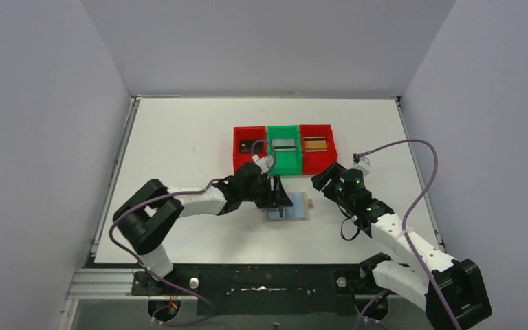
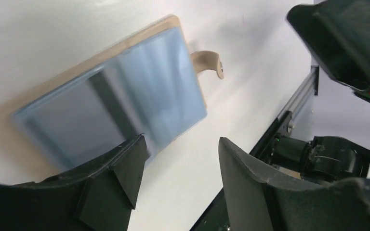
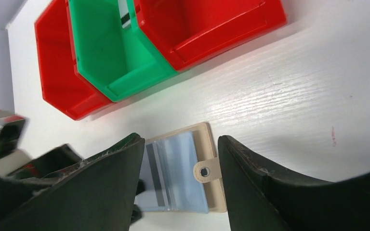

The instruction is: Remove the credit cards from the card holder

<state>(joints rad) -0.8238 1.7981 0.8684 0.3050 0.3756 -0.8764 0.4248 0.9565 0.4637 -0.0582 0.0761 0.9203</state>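
Left gripper point(image 2: 183, 142): fingers spread, nothing between them; it hangs low over the table point(image 1: 179, 137).
Right gripper point(image 3: 179, 142): fingers spread, holding nothing; it sits to the right of the left gripper, apart from it.
Card holder point(image 2: 125, 96): lies open and flat on the table, right under the left gripper. One corner passes beneath one of that gripper's fingers point(image 2: 125, 168); I cannot tell if they touch. From above it is left of the right gripper and clear of it.
Blue lining point(image 3: 183, 168): faces up. In the right wrist view it shows in the gap between that gripper's 2 fingers, lower down.
Snap tab point(image 3: 205, 171): sticks out from the holder's edge on the side toward the right gripper, curling up off the table.
Under the lining: a grey patch with a dark stripe point(image 3: 155, 179); I cannot tell if it is a card.
Bins: 3 in a touching row beyond both grippers, on the far side of the holder: left red bin point(image 1: 238, 159), green bin point(image 1: 285, 163), right red bin point(image 1: 316, 163).
Dark card point(image 1: 247, 146): inside the left red bin.
Silver-grey card point(image 1: 284, 144): inside the green bin.
Gold-brown card point(image 1: 315, 144): inside the right red bin.
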